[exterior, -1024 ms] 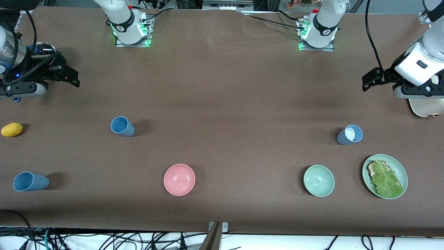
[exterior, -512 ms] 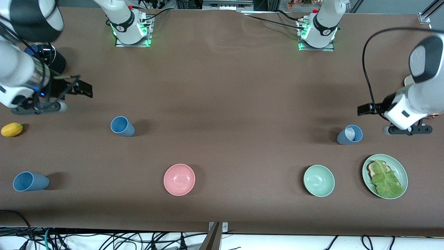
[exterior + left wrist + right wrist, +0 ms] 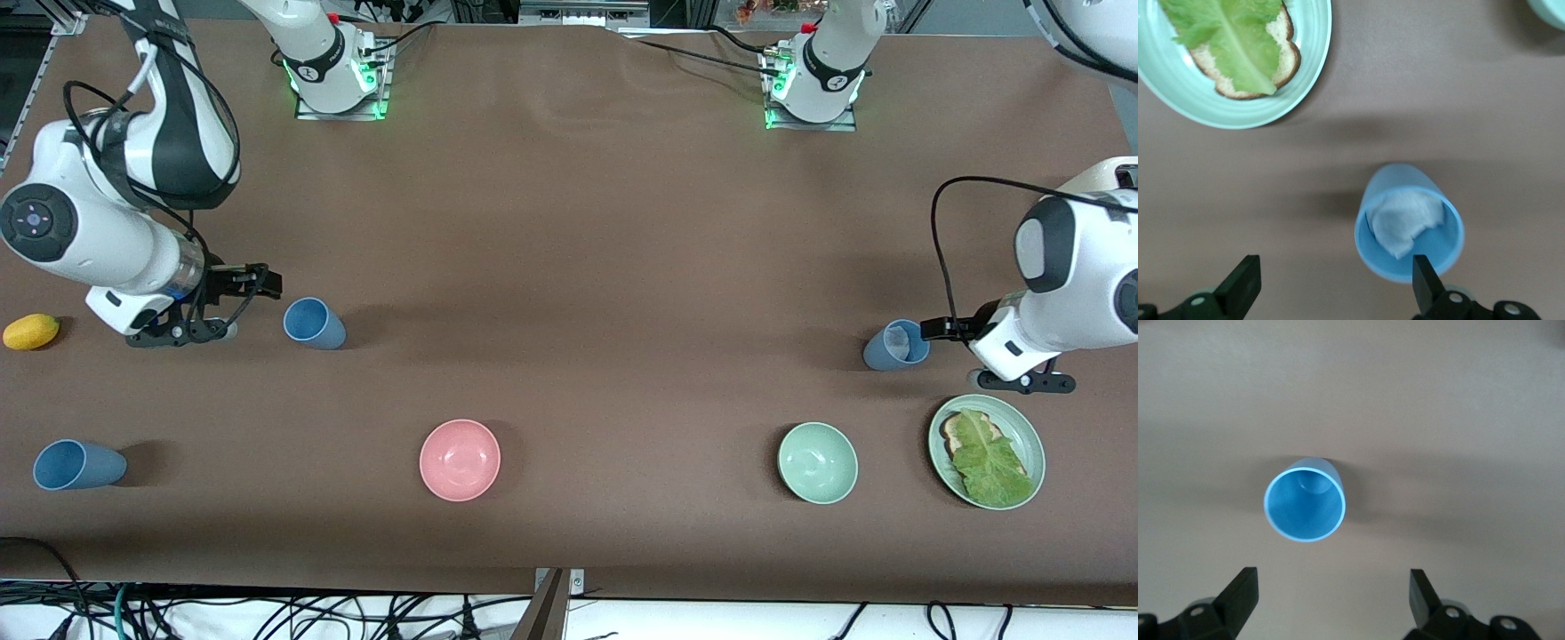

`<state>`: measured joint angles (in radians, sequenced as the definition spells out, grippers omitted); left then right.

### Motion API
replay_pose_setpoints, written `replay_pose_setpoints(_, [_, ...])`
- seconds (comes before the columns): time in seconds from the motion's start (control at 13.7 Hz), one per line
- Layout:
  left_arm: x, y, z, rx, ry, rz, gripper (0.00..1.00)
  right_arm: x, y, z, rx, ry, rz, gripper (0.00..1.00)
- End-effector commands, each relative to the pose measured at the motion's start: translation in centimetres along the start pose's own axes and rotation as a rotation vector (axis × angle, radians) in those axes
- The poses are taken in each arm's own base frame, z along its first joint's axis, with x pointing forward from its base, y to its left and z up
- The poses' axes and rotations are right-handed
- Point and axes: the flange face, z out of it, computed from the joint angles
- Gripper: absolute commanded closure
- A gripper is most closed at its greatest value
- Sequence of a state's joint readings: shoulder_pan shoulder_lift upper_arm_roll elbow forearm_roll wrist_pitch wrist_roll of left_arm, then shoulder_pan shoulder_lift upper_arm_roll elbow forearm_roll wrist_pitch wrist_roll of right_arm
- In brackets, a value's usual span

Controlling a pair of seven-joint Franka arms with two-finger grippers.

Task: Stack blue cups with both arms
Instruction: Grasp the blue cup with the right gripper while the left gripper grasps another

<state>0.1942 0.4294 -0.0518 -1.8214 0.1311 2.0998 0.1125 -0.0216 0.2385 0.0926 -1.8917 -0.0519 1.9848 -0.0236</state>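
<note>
Approach: open right hand (image 3: 258,284), mid-left, and open left hand (image 3: 933,329), mid-right, should each centre on its upright blue plastic cup (image 3: 313,323) (image 3: 894,345) before closing.

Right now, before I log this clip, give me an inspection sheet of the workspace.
Surface: brown table cover, flat.
Job's things: three blue cups, none stacked. Cup with white wad inside at the left arm's end; empty cup toward the right arm's end; third cup nearer the front camera.
Clutter: pink bowl, mint bowl, green plate with bread and lettuce, yellow fruit.
Grippers: left gripper open beside the wad cup; right gripper open beside the empty cup.
Cables: black cable looped on the left arm; tangled cables below the table's front edge.
Surroundings: two more white robot arms at the table's back edge, metal stand at the front edge.
</note>
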Motion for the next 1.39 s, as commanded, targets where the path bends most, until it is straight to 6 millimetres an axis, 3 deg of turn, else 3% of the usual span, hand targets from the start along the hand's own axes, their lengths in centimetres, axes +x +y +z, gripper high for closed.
replay_pose_setpoints(0.0, [-1.5, 0.4, 4.4, 0.005, 0.026, 0.044, 0.01, -1.5, 0.6, 2.7, -0.013, 0.023, -0.018, 0.0])
replay_pose_setpoints(0.07, [-1.5, 0.5, 4.8, 0.003, 0.029, 0.045, 0.18, -1.4, 0.5, 3.7, -0.012, 0.034, -0.021, 0.0])
replay_pose_setpoints(0.15, [-1.4, 0.8, 5.4, 0.0, 0.019, 0.039, 0.62, -1.3, 0.5, 4.5, -0.011, 0.046, -0.02, 0.0])
replay_pose_setpoints(0.22, [-1.3, 0.9, 5.6, -0.001, 0.018, 0.051, 0.89, -1.1, 0.4, 5.8, -0.009, 0.046, -0.023, 0.0])
replay_pose_setpoints(0.29, [-1.2, 0.8, 5.5, -0.001, 0.016, 0.051, 1.0, -0.8, 0.5, 6.9, -0.006, 0.051, -0.023, 0.0])
replay_pose_setpoints(0.73, [-0.3, 3.0, 3.9, -0.004, 0.022, 0.066, 1.0, 0.4, 0.7, 10.3, -0.012, 0.074, -0.049, 0.0])
replay_pose_setpoints(0.88, [0.4, 6.1, 1.8, 0.0, 0.036, 0.107, 1.0, 0.7, 0.7, 10.9, -0.011, 0.08, -0.048, 0.0])
replay_pose_setpoints(1.1, [1.7, 14.2, -3.0, -0.079, 0.001, 0.071, 1.0, 0.9, 0.7, 11.2, -0.01, 0.079, -0.048, 0.03])
replay_pose_setpoints(1.17, [1.8, 17.3, -4.3, -0.09, -0.011, 0.024, 1.0, 0.9, 0.7, 11.7, -0.008, 0.075, -0.046, 0.1])
replay_pose_setpoints(1.24, [1.5, 21.5, -4.8, -0.09, -0.013, -0.011, 1.0, 1.0, 0.7, 11.8, -0.007, 0.073, -0.039, 0.25])
replay_pose_setpoints(1.32, [1.0, 25.2, -4.1, -0.084, -0.031, -0.059, 1.0, 1.0, 0.6, 12.3, -0.006, 0.066, -0.031, 0.42])
